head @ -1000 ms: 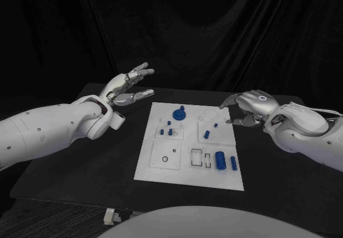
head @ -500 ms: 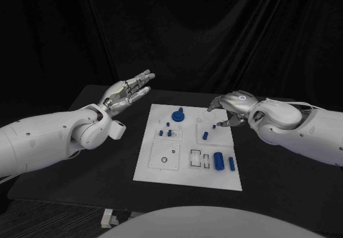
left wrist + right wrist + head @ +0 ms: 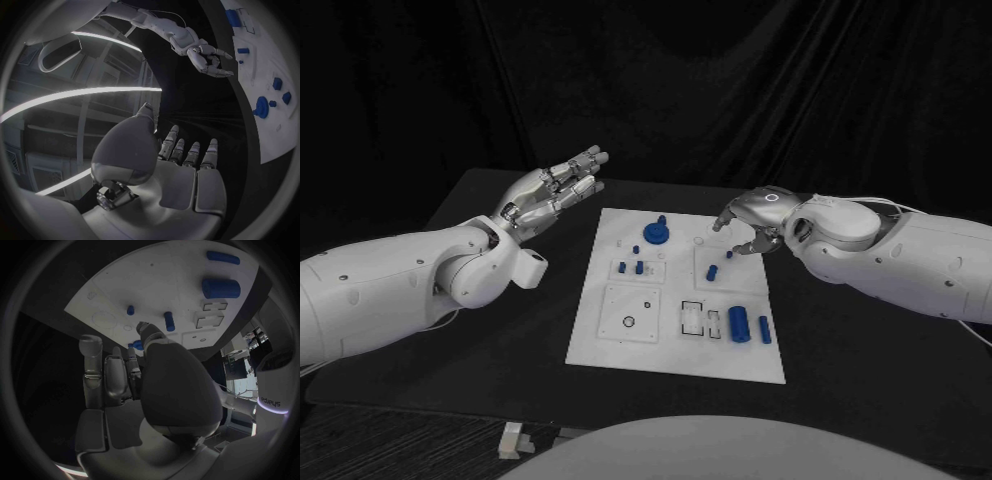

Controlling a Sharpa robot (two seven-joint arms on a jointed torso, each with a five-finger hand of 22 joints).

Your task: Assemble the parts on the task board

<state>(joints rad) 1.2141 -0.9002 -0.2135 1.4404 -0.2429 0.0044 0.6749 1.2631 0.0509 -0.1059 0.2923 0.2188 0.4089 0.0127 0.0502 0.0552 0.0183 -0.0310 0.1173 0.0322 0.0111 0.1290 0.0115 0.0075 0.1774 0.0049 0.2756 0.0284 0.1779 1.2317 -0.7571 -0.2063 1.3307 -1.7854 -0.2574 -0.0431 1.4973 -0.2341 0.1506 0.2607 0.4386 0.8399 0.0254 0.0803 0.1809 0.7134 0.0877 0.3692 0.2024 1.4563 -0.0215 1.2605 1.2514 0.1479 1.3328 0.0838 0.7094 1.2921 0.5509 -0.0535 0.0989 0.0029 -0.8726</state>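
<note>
- Near end of task board [image 3: 678,366]: large blue cylinder [image 3: 740,324] and slimmer blue cylinder [image 3: 764,330] lie loose side by side, next to the rectangular slots; unchanged over the last second.
- Mid board: small blue pegs [image 3: 629,267] stand on the left panel, two blue pegs [image 3: 713,271] on the right panel, none disturbed.
- Right hand [image 3: 754,220] has moved in from the board's right edge and now hovers over the far right corner, fingers curled downward, holding nothing; not touching the board as far as I can tell.
- Looks like a reach toward the blue peg or the circular recess there; no part assembled yet.
- Far end: blue round knob part [image 3: 656,234] stands upright, untouched.
- Left hand [image 3: 554,190] stays raised off the tabletop [image 3: 473,330], left of the board's far corner, fingers spread, empty; it has drifted slightly, no role yet.
</note>
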